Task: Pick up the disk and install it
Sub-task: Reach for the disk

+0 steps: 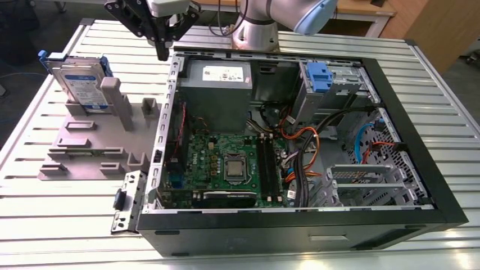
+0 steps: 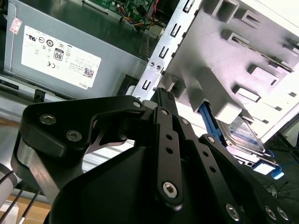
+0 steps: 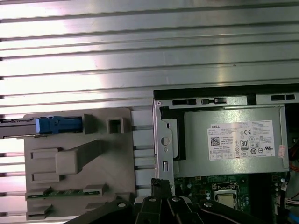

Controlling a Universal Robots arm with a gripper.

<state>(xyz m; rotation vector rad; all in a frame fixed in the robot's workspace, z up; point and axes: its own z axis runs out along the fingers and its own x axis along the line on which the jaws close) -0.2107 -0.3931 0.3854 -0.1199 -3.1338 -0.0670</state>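
Note:
The disk (image 1: 80,84), a silver hard drive with a white-and-blue label and a blue frame, stands upright on edge in a grey plastic holder (image 1: 82,153) on the exterior view's left. In the first wrist view the disk (image 3: 55,125) appears edge-on; in the second wrist view the disk (image 2: 244,131) lies behind a holder post. My black gripper (image 1: 162,55) hangs above the table between the holder and the open computer case (image 1: 420,146). Its fingers are together with nothing between them, and it is apart from the disk. The gripper (image 2: 162,93) also shows in both wrist views (image 3: 160,184).
The case lies on its side on a slatted metal table (image 1: 450,95), showing a green motherboard (image 1: 225,163), a grey power supply box (image 1: 217,79) with a white sticker, cables, and a drive bay with a blue clip (image 1: 318,76). The arm's base (image 1: 255,31) stands behind the case.

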